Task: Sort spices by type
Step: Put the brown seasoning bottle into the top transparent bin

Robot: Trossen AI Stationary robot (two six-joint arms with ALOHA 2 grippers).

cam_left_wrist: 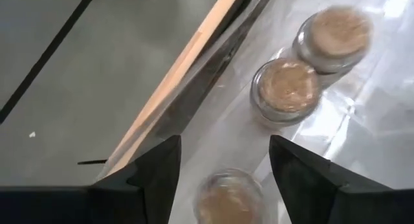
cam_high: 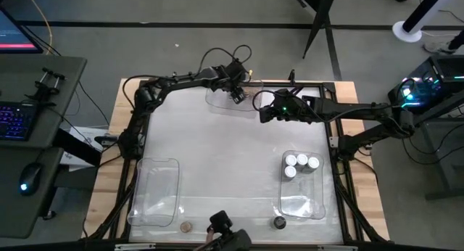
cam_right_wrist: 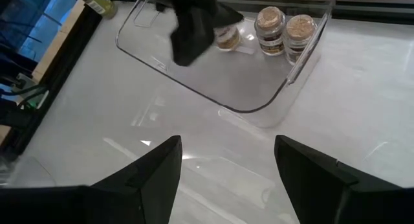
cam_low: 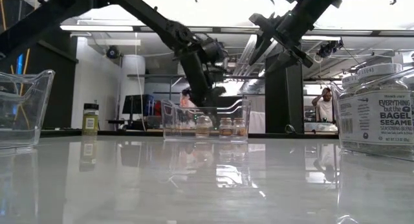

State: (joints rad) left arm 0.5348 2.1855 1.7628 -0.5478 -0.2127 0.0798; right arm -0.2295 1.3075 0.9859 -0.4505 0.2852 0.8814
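Left gripper (cam_left_wrist: pixel 223 179): fingers spread wide, holding nothing, poised above the far clear bin (cam_high: pixel 217 99).
Tan-lidded jar (cam_left_wrist: pixel 228 197): sits directly between the spread fingertips; two more tan-lidded jars (cam_left_wrist: pixel 286 88) stand just beyond them, in the same bin.
Right gripper (cam_right_wrist: pixel 226 179): fingers parted and empty, waiting over bare table near that bin.
White-lidded jars (cam_high: pixel 301 164): grouped in the right-hand bin, well apart from both grippers.
Advice: likely a release or grasp; move straight up or down, keeping the fingertips off the neighbouring jars and bin wall.
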